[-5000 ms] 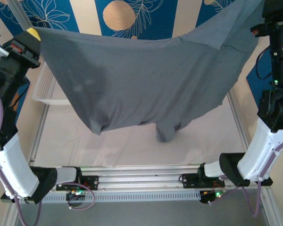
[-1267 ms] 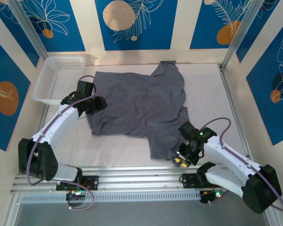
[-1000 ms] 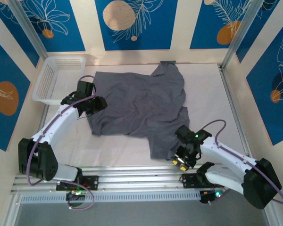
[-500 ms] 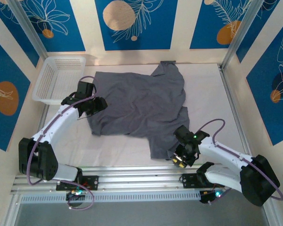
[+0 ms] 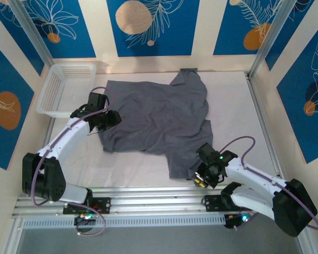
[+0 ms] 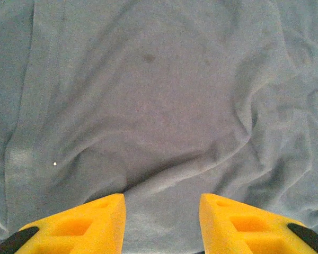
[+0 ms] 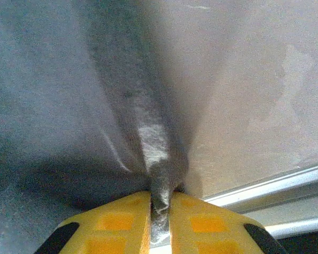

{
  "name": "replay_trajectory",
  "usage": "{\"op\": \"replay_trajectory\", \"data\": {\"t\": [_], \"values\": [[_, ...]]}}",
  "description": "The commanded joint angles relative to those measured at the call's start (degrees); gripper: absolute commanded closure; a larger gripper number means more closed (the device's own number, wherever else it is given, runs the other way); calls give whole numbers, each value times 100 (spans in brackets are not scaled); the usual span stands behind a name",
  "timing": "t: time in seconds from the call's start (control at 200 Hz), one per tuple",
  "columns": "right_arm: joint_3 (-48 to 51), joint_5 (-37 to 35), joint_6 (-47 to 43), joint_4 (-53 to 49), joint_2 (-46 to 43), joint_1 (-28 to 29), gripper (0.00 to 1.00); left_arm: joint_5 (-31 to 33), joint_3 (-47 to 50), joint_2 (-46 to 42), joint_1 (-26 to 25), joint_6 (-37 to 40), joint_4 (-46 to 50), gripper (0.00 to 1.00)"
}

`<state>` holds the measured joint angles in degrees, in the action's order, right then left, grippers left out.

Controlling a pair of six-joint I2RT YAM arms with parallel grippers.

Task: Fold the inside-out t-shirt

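Inside-out t-shirt (image 5: pixel 159 114) lies rumpled on the bench (image 5: pixel 233 100), its near corner clenched in the right pincer (image 7: pixel 160 209), the left pincer (image 6: pixel 160 206) gaping above its cloth.

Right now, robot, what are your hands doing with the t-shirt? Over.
Left gripper open over t-shirt. Right gripper pinching its near corner. T-shirt spread, rumpled, unfolded. White basket at far left.

Part of t-shirt (image 7: pixel 155 153) inside right tool (image 7: pixel 160 200)
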<state>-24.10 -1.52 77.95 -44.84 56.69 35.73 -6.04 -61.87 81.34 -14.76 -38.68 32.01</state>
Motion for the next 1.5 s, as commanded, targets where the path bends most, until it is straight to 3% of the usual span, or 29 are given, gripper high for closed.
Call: {"op": "replay_trajectory", "data": {"t": [0.0, 0.175, 0.37, 0.505, 0.735, 0.965, 1.075, 1.205, 1.495], "values": [[102, -21, 70, 78, -65, -31, 90, -135, 25, 93, -27, -61, -81, 59], [69, -149, 183, -183, -294, -8, 100, -107, 19, 75, -33, -44, -63, 59], [-133, -188, 199, -598, -640, 0, 100, -94, -1, 84, -34, -36, -38, 59], [-833, -652, -21, -1156, -934, -77, 100, 107, -57, 19, -31, -48, 218, 59], [-2579, -1422, -1134, -983, -764, -1198, 100, 1128, -160, -43, -30, 5, 1565, 62], [-3481, -1255, -1778, 20, -272, -1926, 100, 1398, 452, 80, -330, -108, 1790, 64], [-3713, -1121, -1967, 208, -123, -2099, 100, 1309, 799, 171, -434, -454, 1476, 64], [-3693, -870, -1978, 414, -64, -2215, 100, 609, 1199, 306, -433, -571, 562, 62], [-3410, -647, -1864, 464, -61, -2237, 100, -66, 1317, 788, -443, -615, -247, 61]]}}
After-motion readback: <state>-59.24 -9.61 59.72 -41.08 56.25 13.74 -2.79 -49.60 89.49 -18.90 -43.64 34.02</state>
